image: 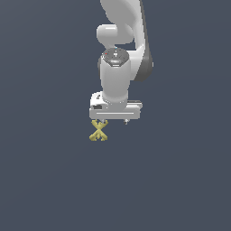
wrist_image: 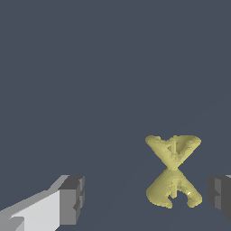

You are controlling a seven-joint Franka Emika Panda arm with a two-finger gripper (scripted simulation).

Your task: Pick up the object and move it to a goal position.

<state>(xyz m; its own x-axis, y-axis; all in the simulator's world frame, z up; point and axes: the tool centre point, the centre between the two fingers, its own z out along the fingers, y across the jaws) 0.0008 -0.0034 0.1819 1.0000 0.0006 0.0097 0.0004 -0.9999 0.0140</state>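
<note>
We see our end effector [wrist_image: 146, 198] spread apart, one finger [wrist_image: 221, 195] cut off, around the small dull-yellow X-shaped object [wrist_image: 173, 171].

Cut off and unclear parts

In the exterior view the arm [image: 124, 27] runs out the top edge; the fingers [image: 105, 122] are too small to read. The wrist view crops one finger [wrist_image: 220, 195] at its right edge.

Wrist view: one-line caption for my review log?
Open gripper straddles the yellow X-shaped object, which sits off-centre, near one finger, ungrasped.
</note>
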